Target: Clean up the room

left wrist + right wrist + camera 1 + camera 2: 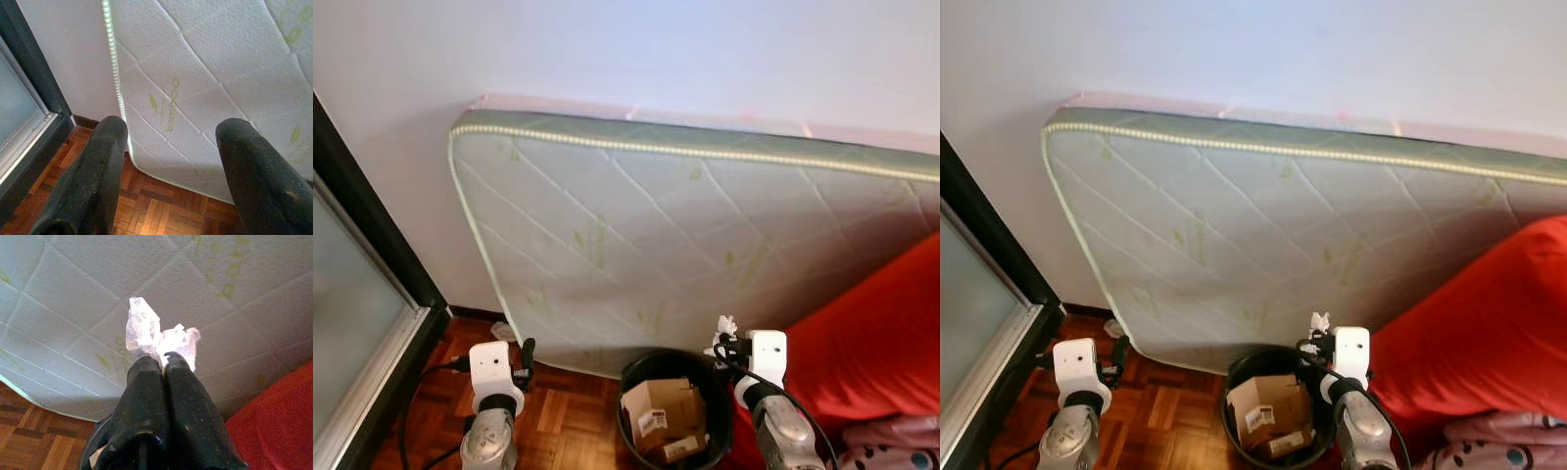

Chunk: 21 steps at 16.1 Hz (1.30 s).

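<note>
- Right gripper [164, 363] is pinched tight on a crumpled white wrapper [156, 335]; I see the two black fingers pressed together with the scrap sticking out past their tips.
- From the head views, the wrapper [725, 326] sits at the far right rim of the black bin [631, 377], raised a little above it, with the mattress [685, 245] just behind.
- My read of the step: I am carrying litter to the bin, at the drop stage. The scrap is not yet in.
- The bin already holds cardboard boxes [664, 411], so there is room on top but not much depth.
- Next move, as I judge it: bring the right gripper a touch left and near, so the wrapper hangs over the bin's mouth, then open the fingers. A thin wrapper may cling to a finger or drift onto the red cover [881, 343] at right.
- Right arm is raised forward, wrist level, fingers aimed at the mattress.
- Left gripper [171, 166] is wide and holds nothing; its arm is raised at left over the parquet floor [558, 411], near the mattress corner and the dark door frame [372, 225].
</note>
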### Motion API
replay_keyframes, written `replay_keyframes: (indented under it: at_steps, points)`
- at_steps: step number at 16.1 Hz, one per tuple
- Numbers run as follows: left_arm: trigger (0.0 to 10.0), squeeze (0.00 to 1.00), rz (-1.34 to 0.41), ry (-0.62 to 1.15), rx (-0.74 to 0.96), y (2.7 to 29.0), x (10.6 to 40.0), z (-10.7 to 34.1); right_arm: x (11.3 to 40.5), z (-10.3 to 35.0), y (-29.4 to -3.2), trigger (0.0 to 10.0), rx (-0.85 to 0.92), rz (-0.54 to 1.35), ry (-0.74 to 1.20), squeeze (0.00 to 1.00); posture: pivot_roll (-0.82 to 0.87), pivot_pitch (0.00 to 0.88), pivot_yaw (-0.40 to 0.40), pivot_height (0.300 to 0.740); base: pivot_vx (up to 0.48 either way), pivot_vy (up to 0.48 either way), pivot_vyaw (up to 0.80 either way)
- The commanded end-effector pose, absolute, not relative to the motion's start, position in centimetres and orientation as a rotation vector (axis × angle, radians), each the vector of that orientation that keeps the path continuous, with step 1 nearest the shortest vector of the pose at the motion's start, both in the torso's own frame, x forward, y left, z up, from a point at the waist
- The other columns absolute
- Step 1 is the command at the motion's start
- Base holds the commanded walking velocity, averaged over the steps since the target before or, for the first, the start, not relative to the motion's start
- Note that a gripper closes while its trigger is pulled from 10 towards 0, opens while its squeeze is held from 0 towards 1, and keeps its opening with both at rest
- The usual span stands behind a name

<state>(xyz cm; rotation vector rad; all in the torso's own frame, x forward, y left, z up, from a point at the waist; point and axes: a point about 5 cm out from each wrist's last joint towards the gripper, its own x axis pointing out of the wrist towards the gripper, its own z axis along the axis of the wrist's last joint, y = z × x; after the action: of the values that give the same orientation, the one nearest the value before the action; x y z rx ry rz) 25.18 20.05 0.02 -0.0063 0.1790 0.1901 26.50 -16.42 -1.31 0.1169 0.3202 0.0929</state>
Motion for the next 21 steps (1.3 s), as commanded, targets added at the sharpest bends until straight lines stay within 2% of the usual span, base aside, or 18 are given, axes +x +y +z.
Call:
replay_keyframes:
  at_steps: [1, 11, 15, 21]
  points:
    - [10.0, 0.00, 0.194, 0.198, -0.015, 20.05, 25.02, -0.21, 26.24, -1.45, -16.70, 10.0, 0.114, 0.079, 0.322, 0.00, -0.06, 0.056, -0.070, 0.676, 0.000, 0.000, 0.00]
    - [10.0, 0.00, 0.211, 0.193, -0.020, 20.33, 25.12, 0.00, 26.17, -1.92, -16.64, 10.0, 0.081, 0.086, 0.382, 0.00, -0.06, 0.069, -0.076, 0.676, 0.000, 0.000, 0.00]
    - [10.0, 0.00, 0.215, 0.192, -0.020, 20.41, 25.13, 0.02, 26.15, -1.84, -16.33, 10.0, 0.098, 0.098, 0.367, 0.00, -0.06, 0.069, -0.077, 0.647, 0.000, 0.000, 0.00]
    - [10.0, 0.00, 0.220, 0.187, -0.023, 20.53, 25.15, 0.09, 26.25, -1.77, -16.23, 10.0, 0.097, 0.096, 0.365, 0.00, -0.05, 0.072, -0.078, 0.647, 0.000, 0.000, 0.00]
